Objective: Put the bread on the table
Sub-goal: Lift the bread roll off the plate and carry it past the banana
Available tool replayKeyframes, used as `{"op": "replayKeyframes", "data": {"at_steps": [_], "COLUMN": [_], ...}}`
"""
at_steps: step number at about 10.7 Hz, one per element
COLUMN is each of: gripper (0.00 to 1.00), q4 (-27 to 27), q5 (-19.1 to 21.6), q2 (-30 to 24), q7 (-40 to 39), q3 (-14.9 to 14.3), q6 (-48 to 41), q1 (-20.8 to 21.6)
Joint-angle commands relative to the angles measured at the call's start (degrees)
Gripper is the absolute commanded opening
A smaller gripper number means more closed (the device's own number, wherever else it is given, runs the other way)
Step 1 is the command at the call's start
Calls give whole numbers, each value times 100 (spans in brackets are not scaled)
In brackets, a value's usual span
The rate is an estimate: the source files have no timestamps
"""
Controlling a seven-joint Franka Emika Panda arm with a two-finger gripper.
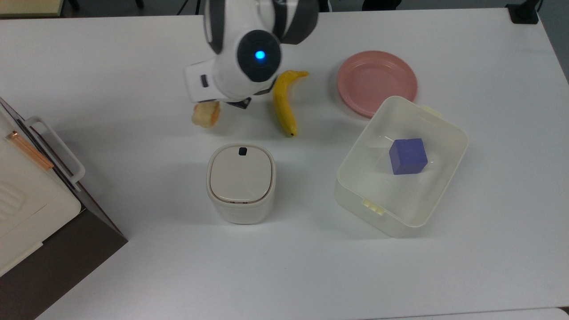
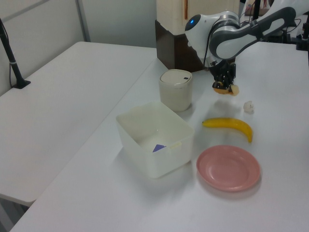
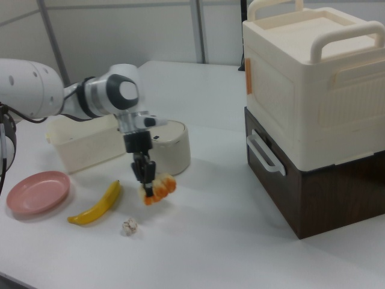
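The bread, a small roll with a golden-orange top and pale sides, hangs from my gripper, which is shut on it. In the right view the bread is a little above the white table, between the banana and the lidded canister. The left view shows the gripper pointing down with the bread at its tips and a shadow on the table below. From above, my arm covers the gripper, and the roll pokes out over the table.
A banana lies to the top view's right of the bread, and a pink plate further right. A white tub holds a purple cube. A lidded canister stands near the bread. A paper ball and a drawer unit are close.
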Motion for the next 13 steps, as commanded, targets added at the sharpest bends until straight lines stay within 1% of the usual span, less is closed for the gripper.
{"op": "replayKeyframes", "data": {"at_steps": [1, 3, 4, 5, 6, 8, 13], "gripper": [0, 0, 7, 77, 100, 100, 100], "q4": [27, 27, 88, 115, 133, 133, 150], "q5": [-41, 29, 56, 73, 65, -14, -23], "q2": [-106, -124, -115, -132, -133, -133, -150], "q7": [-63, -45, 16, 16, 16, -1, 8], "q3": [-175, -193, -193, -193, -193, -184, -167], "q6": [347, 489, 480, 436, 436, 427, 445], "q1": [-538, -608, -626, -635, -609, -574, -573]}}
